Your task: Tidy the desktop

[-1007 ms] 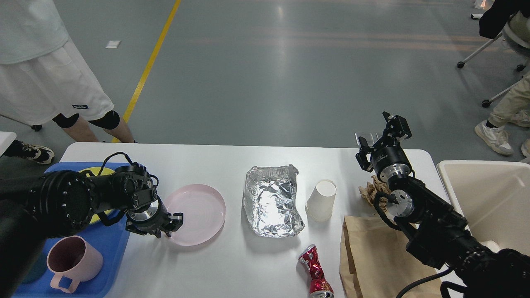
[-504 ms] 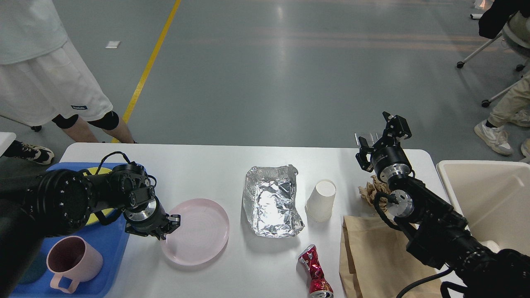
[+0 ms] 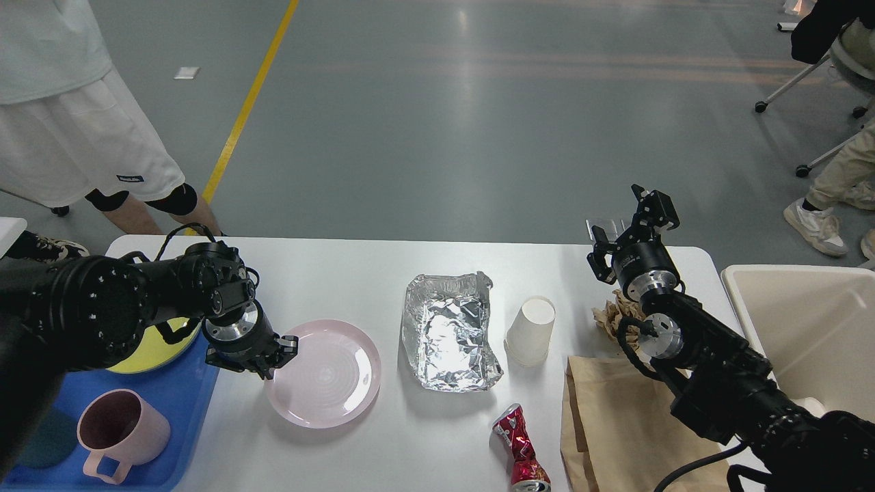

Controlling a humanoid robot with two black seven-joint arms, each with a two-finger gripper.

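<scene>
The white desktop point(image 3: 355, 273) carries litter and dishes. My left gripper point(image 3: 277, 357) is shut on the left rim of a pink plate point(image 3: 328, 372) and holds it tilted just above the desktop, right of the blue tray point(image 3: 184, 410). My right gripper point(image 3: 625, 215) is open and empty, raised above the far right corner of the desktop. A crumpled foil tray point(image 3: 448, 331), an upside-down white paper cup point(image 3: 532, 330), a crushed red can point(image 3: 521, 451), crumpled brown paper point(image 3: 610, 313) and a brown paper bag point(image 3: 612, 424) lie on the desktop.
The blue tray holds a yellow plate point(image 3: 154, 345) and a pink mug point(image 3: 119, 429). A beige bin point(image 3: 806, 328) stands at the right of the desktop. A person point(image 3: 75, 123) stands at the far left corner. Chairs and another person's feet point(image 3: 817, 222) are at the far right.
My left gripper took the pink plate by its rim and lifted it, shifting it slightly right and toward me; the left arm rose, uncovering the yellow plate. The right arm has not moved.
</scene>
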